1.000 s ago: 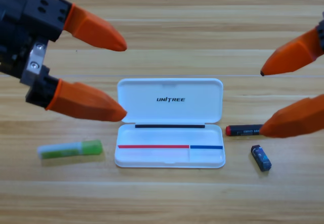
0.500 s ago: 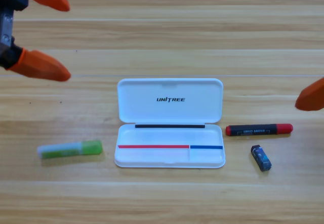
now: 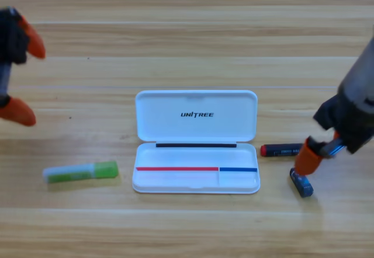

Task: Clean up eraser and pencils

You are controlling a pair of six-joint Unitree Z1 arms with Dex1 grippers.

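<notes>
The eraser (image 3: 302, 185), a small dark blue-black block, lies on the table right of the white case. My right gripper (image 3: 307, 162) points down over the eraser's upper end, still some way above it. The black-barrelled pencil (image 3: 280, 150) lies beside the case's right edge, its right half hidden behind that gripper. The pale green pencil (image 3: 82, 171) lies flat, left of the case. My left gripper (image 3: 30, 82) is moving, open, at the left edge, holding nothing.
The white UNITREE case (image 3: 196, 131) lies open in the middle, lid folded back and its tray toward the front. The grey right arm (image 3: 353, 115) comes in from the right edge over the table.
My right gripper has come back in from the right edge and dropped down toward the eraser's spot, covering the black pencil's right end. The left gripper has drawn further off to the left.
</notes>
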